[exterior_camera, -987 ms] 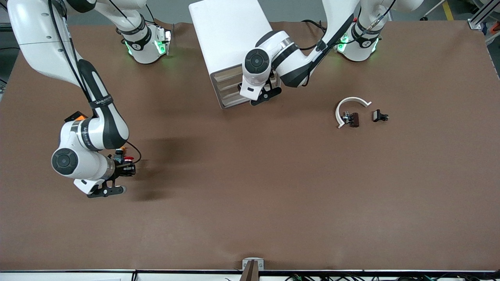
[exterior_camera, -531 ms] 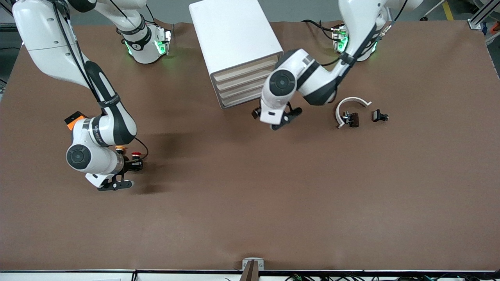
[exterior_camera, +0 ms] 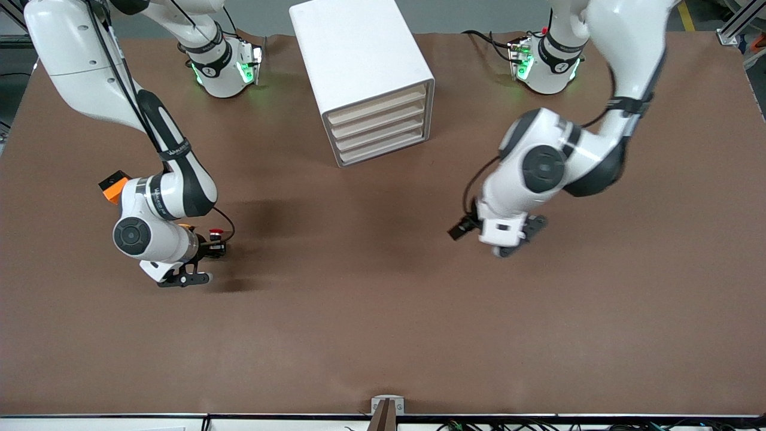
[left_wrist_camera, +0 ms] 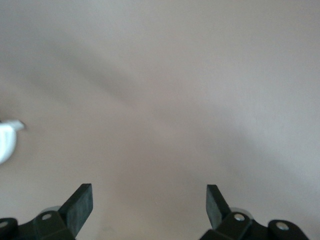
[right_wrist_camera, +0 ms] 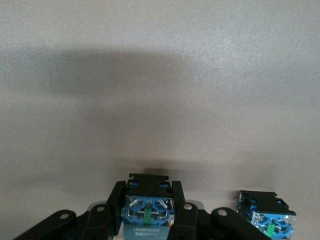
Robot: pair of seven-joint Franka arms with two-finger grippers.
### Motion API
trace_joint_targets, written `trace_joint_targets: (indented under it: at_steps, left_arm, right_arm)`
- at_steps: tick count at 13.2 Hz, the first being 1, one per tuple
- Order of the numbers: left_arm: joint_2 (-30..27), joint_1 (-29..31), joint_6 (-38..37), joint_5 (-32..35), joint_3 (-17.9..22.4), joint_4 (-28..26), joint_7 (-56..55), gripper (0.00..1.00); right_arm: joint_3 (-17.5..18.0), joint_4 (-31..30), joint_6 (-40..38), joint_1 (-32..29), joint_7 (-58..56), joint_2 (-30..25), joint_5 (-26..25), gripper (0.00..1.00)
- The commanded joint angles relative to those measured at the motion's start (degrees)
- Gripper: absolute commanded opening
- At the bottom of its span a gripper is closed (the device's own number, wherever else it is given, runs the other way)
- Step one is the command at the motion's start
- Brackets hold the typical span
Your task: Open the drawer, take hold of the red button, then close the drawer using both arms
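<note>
The white cabinet [exterior_camera: 359, 60] stands between the two bases, and each drawer [exterior_camera: 380, 128] front sits flush and shut. My right gripper [exterior_camera: 216, 244] [right_wrist_camera: 148, 194] is low over the table toward the right arm's end, shut on the button [exterior_camera: 213, 231] [right_wrist_camera: 148, 212]. The front view shows its red cap, and the right wrist view shows its black-and-blue body between the fingers. My left gripper [exterior_camera: 465, 226] [left_wrist_camera: 148, 205] hangs open over bare table, nearer the front camera than the cabinet, with nothing between its fingers [left_wrist_camera: 80, 206].
A yellow-capped button [exterior_camera: 187, 226] [right_wrist_camera: 266, 219] lies right beside the held one, partly under the right wrist. An orange block [exterior_camera: 111, 187] sits by the right forearm. The left arm [exterior_camera: 556, 161] covers the table toward its own end. A blurred white thing [left_wrist_camera: 7, 141] shows at the left wrist view's edge.
The left arm swung away from the drawer fronts, toward the front camera and its own end, and now covers the white arc piece and the small black parts. The right gripper shifted slightly toward the middle, still holding the button.
</note>
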Motion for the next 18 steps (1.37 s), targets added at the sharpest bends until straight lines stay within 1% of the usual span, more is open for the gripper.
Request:
trace_joint_targets:
  at_steps: [1, 2, 4, 5, 7, 8, 9, 10, 11, 12, 13, 14, 16, 18]
  left_arm:
    - [-6.6, 5.3, -5.0, 0.9, -0.6, -0.8, 5.9, 1.00]
    - [-8.3, 7.4, -5.5, 1.0, -0.6, -0.8, 7.6, 1.00]
    - [-10.6, 10.4, -7.9, 1.2, -0.5, -0.6, 10.6, 1.00]
    - [-11.9, 11.7, -9.2, 1.2, -0.5, -0.2, 13.0, 1.00]
    - [-13.7, 13.8, -13.4, 1.8, -0.5, 1.1, 17.1, 1.00]
    - [-13.9, 14.2, -15.7, 3.0, -0.5, 2.4, 19.7, 1.00]
    - [-14.1, 14.4, -18.8, 4.3, -0.4, 4.7, 22.3, 1.00]
    - [-14.2, 15.0, -21.9, 4.5, -0.3, 7.2, 24.5, 1.00]
    - [-14.3, 16.7, -24.4, 4.6, -0.4, 9.3, 26.9, 1.00]
    - [-14.8, 17.5, -25.6, 4.6, -0.3, 10.0, 29.3, 1.00]
    - [-17.0, 17.5, -25.9, 4.5, 0.4, 9.6, 33.0, 1.00]
    - [-18.8, 17.1, -26.0, 4.5, 2.7, 8.6, 36.9, 1.00]
    - [-23.4, 13.4, -26.4, 4.2, 9.2, 5.4, 45.1, 1.00]
    - [-26.5, 9.7, -27.7, 3.8, 14.3, 3.0, 52.1, 1.00]
  right_arm:
    - [0.2, -2.4, 0.5, -0.3, 1.3, -2.5, -1.1, 0.18]
    - [0.2, -2.8, 0.4, -0.3, 1.3, -2.5, -1.1, 0.18]
    - [0.1, -3.4, 0.4, -0.4, 1.3, -2.9, -1.1, 0.23]
    - [0.0, -3.4, 0.4, -0.5, 1.4, -2.9, -1.1, 0.23]
    - [-0.1, -3.5, 0.2, -0.5, 1.4, -3.1, -1.1, 0.32]
    - [-0.1, -3.4, 0.1, -0.5, 2.0, -3.0, -1.1, 0.42]
    - [-0.1, -3.2, 0.1, -0.3, 2.8, -3.0, -1.1, 0.61]
    - [-0.1, -3.1, 0.1, -0.3, 4.1, -3.0, -1.1, 0.94]
    - [-0.1, -2.9, 0.1, 0.0, 6.1, -3.0, -1.2, 1.00]
    - [0.0, -2.6, -0.6, 0.0, 6.7, -3.2, -1.2, 1.00]
    - [0.0, -1.7, -2.5, -0.1, 6.7, -4.2, -1.2, 1.00]
    - [0.2, -0.3, -5.8, 0.0, 6.9, -4.9, -1.1, 1.00]
    - [0.5, 3.5, -13.1, 1.2, 8.2, -7.2, -1.0, 1.00]
    - [0.6, 4.6, -16.3, 2.4, 9.2, -11.1, -0.6, 1.00]
